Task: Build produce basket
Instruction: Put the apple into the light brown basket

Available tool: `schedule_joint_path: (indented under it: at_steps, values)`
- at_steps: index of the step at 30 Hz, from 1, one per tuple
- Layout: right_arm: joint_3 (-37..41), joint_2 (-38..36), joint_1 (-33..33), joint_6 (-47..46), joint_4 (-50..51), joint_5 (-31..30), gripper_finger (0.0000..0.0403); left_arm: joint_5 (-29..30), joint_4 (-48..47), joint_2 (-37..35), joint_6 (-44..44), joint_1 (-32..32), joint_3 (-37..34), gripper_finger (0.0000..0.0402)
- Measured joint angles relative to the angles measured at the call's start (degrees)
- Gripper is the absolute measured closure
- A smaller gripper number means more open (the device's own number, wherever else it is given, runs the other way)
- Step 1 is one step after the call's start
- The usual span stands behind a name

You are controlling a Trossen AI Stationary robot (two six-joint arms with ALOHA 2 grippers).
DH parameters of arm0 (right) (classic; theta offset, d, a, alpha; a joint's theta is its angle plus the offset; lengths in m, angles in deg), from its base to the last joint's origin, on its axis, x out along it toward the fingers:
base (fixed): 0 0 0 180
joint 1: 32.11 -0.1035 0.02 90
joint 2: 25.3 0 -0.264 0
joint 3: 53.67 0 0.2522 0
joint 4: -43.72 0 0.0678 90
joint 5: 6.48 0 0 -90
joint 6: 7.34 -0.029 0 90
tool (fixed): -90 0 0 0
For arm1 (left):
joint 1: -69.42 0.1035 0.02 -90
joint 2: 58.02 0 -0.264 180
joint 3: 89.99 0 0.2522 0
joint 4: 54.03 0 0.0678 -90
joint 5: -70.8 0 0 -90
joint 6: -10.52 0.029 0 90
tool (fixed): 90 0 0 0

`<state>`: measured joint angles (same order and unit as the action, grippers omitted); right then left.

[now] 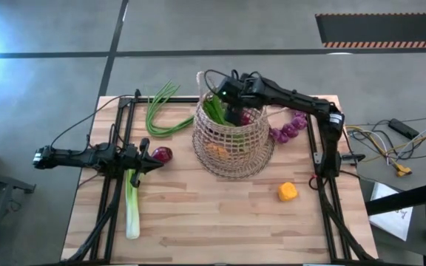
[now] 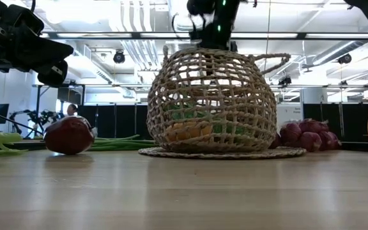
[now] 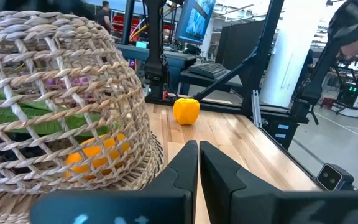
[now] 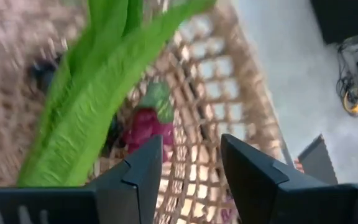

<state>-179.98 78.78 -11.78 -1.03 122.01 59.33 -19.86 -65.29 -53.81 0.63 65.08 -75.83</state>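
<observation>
The tan wicker basket (image 1: 231,140) stands mid-table on a flat woven disc (image 2: 222,152). Inside it are an orange pepper (image 3: 95,152), green leaves (image 4: 86,106) that stick up past the rim, and a purple bunch (image 4: 145,124). My right gripper (image 4: 191,162) is open above the basket's mouth (image 1: 224,92), with the leaves just beside one finger. My left gripper (image 3: 197,168) is shut and hovers left of the basket near the red onion (image 1: 163,154). A leek (image 1: 132,207), green stalks (image 1: 161,111), a string of red onions and a yellow pepper (image 1: 288,192) lie on the table.
The basket's thin loop handle (image 2: 270,62) rises near my right gripper. The black frame rails (image 1: 117,148) run along the table's left and right sides. Bare wood lies along the near edge (image 1: 213,236). Cables (image 1: 390,144) trail off the right side.
</observation>
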Motion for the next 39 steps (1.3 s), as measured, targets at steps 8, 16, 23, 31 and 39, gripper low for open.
schedule_joint_path:
  at_steps: [8,16,23,31,39]
  values:
    - [-4.6,-5.9,-7.2,-1.0,-0.5,-5.9,0.0280,0.0,0.0,0.0,0.0,0.0,0.0,0.0402]
    - [2.1,-11.7,-21.3,-7.2,-0.5,-5.9,0.0320,0.0,0.0,0.0,0.0,0.0,0.0,0.0402]
    - [17.6,-14.0,-35.8,-19.8,-2.8,-6.1,0.0349,0.0,0.0,0.0,0.2,0.0,0.0,0.0402]
    - [42.6,-14.0,-52.1,-36.3,-28.2,-8.7,0.0359,0.0,3.4,0.0,-0.3,0.0,0.0,0.0402]
    - [62.3,-12.1,-57.8,-36.3,-65.6,-17.9,0.0360,1.2,23.2,0.7,2.3,0.0,0.0,0.0402]
